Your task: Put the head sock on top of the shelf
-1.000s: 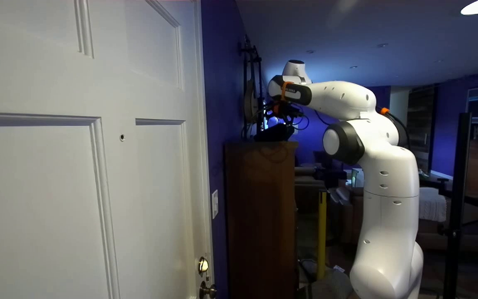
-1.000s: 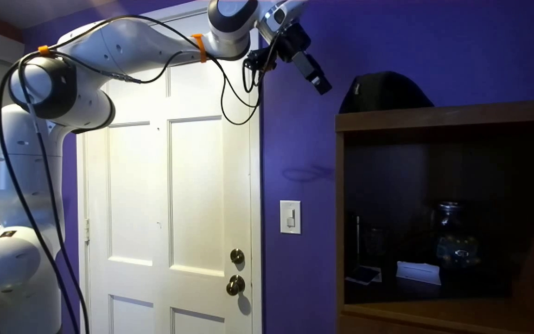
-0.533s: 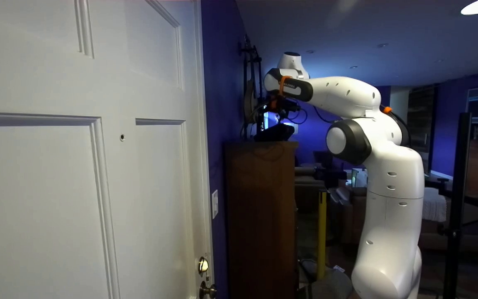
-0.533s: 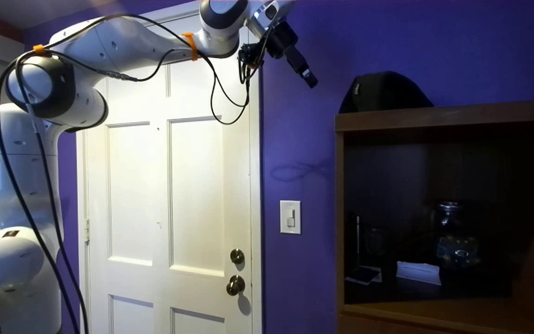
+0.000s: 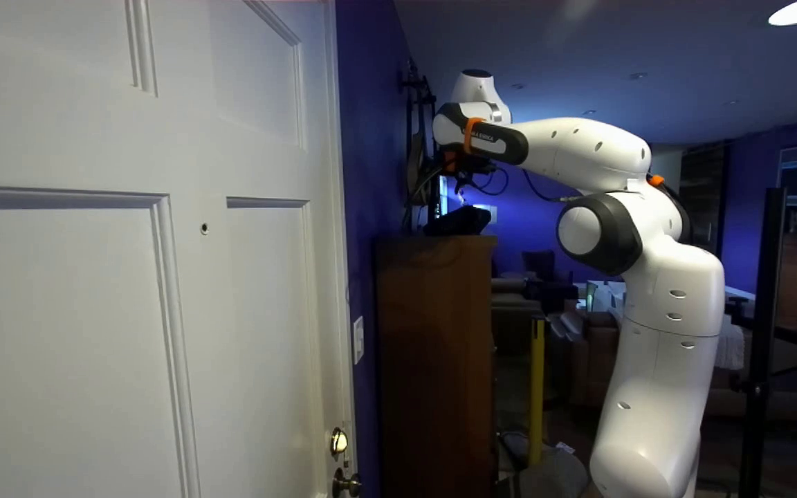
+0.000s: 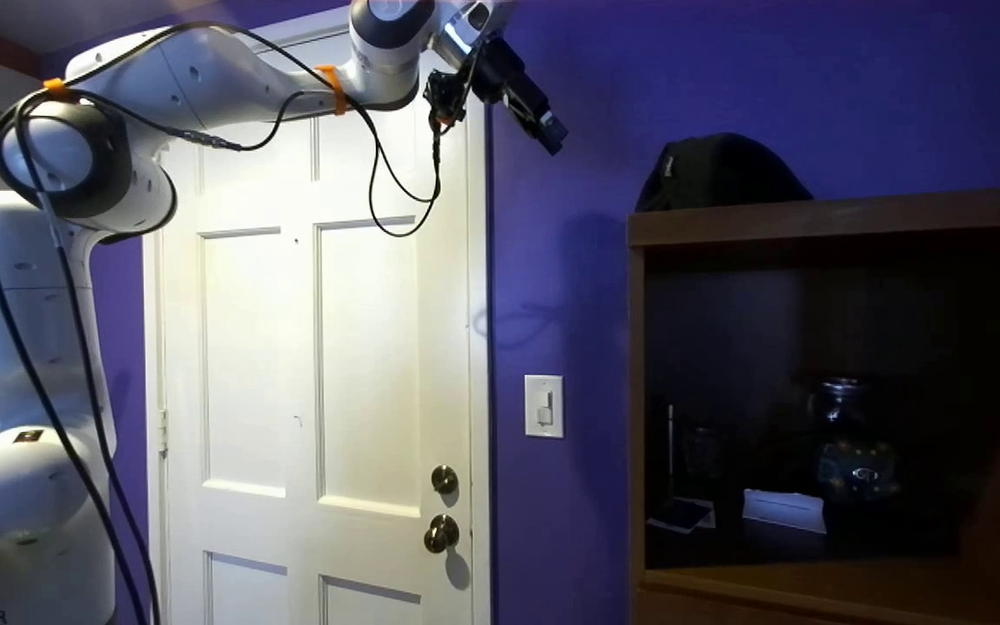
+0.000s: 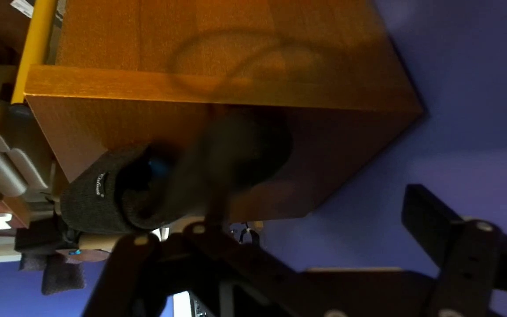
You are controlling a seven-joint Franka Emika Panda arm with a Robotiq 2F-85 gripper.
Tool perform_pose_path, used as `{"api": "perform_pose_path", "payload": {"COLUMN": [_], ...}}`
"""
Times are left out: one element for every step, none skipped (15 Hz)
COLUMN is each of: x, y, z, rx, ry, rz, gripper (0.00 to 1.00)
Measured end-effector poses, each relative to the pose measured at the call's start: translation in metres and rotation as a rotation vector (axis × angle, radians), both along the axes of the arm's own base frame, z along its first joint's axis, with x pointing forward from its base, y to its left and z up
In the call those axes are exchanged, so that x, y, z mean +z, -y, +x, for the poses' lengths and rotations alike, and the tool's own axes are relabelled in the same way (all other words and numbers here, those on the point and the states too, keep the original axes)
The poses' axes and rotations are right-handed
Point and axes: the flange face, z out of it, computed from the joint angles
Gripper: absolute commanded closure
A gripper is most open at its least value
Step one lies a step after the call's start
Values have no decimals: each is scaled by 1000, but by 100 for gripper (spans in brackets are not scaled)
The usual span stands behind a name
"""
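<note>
The head sock (image 6: 726, 175), a baggy black cloth piece, rests on the flat top of the shelf (image 6: 865, 215), at the end nearest the door. It also sits on the shelf top in an exterior view (image 5: 459, 221). In the wrist view the head sock (image 7: 93, 207) lies on the brown shelf (image 7: 183, 84); a blurred dark shape close to the camera hides part of it. My gripper (image 6: 554, 137) is in the air, above and to the door side of the head sock, apart from it. In the wrist view the gripper (image 7: 317, 207) has its fingers wide apart with nothing between them.
A white panelled door (image 6: 361, 347) and a purple wall (image 6: 578, 286) with a light switch (image 6: 543, 406) stand beside the shelf. A jar (image 6: 851, 443) and small items are inside the shelf. A yellow post (image 5: 537, 391) stands near it. Loose cables (image 6: 404, 204) hang from the arm.
My gripper has moved up and away from the shelf and the head sock, back toward the door side. The head sock has stayed still on the shelf top.
</note>
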Motion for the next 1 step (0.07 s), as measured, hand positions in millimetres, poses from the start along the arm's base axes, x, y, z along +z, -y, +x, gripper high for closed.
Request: {"api": "perform_pose_path", "payload": {"x": [0], "y": [-1], "z": [-1], "rx": [2], "ry": [-1], "rz": [1], "gripper": [0]}}
